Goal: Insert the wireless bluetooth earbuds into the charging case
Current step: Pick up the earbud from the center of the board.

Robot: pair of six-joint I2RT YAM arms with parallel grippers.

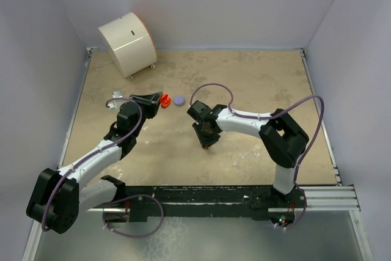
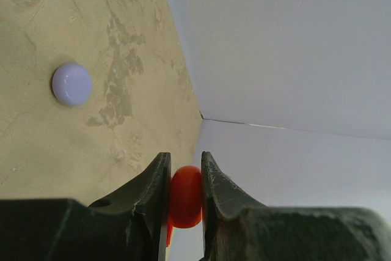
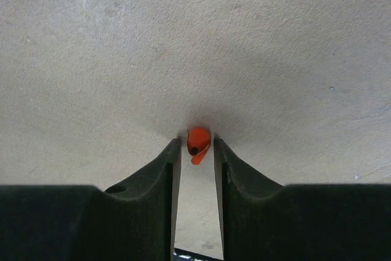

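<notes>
Left gripper [image 1: 159, 100] clamped shut on orange case [image 2: 185, 197], fingers pressed against both of its sides. Case held clear of table [image 1: 256, 77], left of centre, with a thin orange edge showing below the round body between the fingers.

Lilac disc [image 2: 71, 83] flat on table, just right of the held case and not touching it.

Right gripper [image 1: 206, 143] pointed down at table near centre, tips at the surface. Orange earbud [image 3: 198, 142] on table right between the two fingertips, round end far, short stem angled near. Jaws narrowly parted on either side of it; contact not clear, so grip cannot be told.

White drum [image 1: 128, 44] on its side at far left corner, well apart from both arms.
</notes>
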